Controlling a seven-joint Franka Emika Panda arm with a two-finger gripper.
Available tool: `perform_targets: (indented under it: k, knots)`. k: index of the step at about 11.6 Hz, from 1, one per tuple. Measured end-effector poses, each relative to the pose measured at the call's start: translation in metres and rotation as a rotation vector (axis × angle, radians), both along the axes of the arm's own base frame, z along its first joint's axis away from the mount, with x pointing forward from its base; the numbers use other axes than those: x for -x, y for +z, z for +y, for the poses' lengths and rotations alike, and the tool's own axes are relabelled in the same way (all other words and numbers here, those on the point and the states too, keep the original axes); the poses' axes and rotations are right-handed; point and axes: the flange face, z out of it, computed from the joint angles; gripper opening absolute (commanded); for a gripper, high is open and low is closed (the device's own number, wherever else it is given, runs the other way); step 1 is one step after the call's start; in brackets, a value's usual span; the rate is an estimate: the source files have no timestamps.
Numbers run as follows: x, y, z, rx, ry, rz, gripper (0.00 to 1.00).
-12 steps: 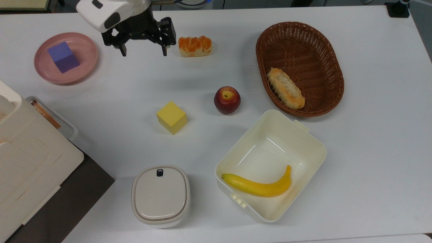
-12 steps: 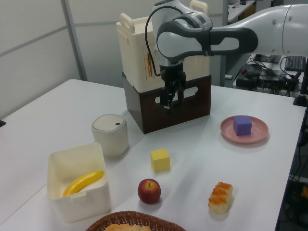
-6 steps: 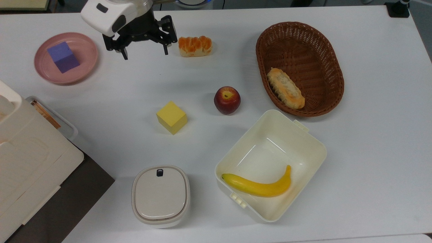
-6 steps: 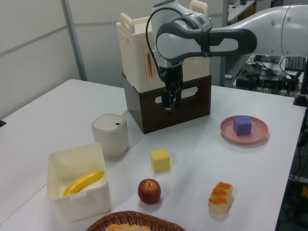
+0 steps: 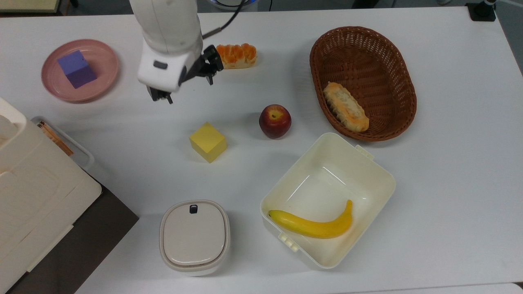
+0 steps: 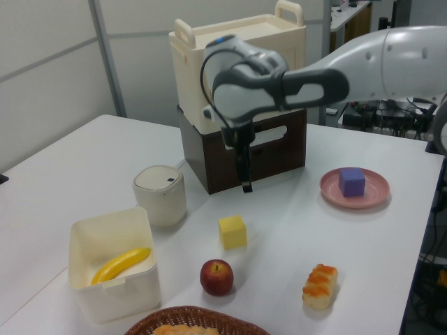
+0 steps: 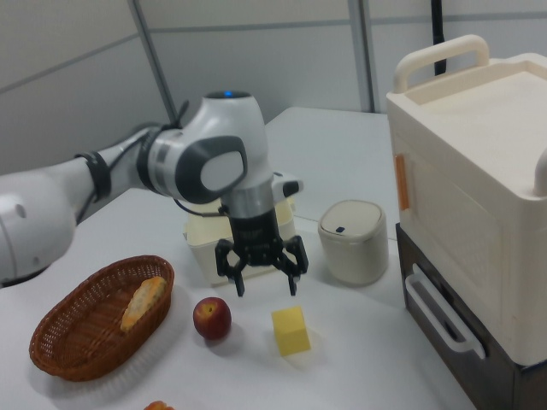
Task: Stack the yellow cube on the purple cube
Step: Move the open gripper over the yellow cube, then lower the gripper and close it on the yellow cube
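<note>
The end effector [image 7: 265,286] is swinging away from the bench's edge toward the yellow cube [image 5: 207,142], fingers spread.

Bright, even overhead light washes the white table [image 5: 449,183]; soft, faint shadows sit beside the yellow cube [image 5: 207,142] and apple [image 5: 275,121]. A mild sheen streaks the cream box's floor [image 5: 327,183]. The top view is slightly soft and grainy.

No words, numbers or signs can be read on anything here. The orange strip [image 7: 400,182] on the white box [image 7: 479,179] is too small to tell what it is.
</note>
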Motion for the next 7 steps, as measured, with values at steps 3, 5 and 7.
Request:
perform_targets:
  k: [3,5,7]
  knots:
    - [-0.018,-0.051,0.011,0.007,0.068,0.014,1.00]
    - [-0.027,-0.082,0.020,0.066,0.121,0.030,1.00]
    - [-0.031,-0.105,0.027,0.088,0.149,0.049,1.00]
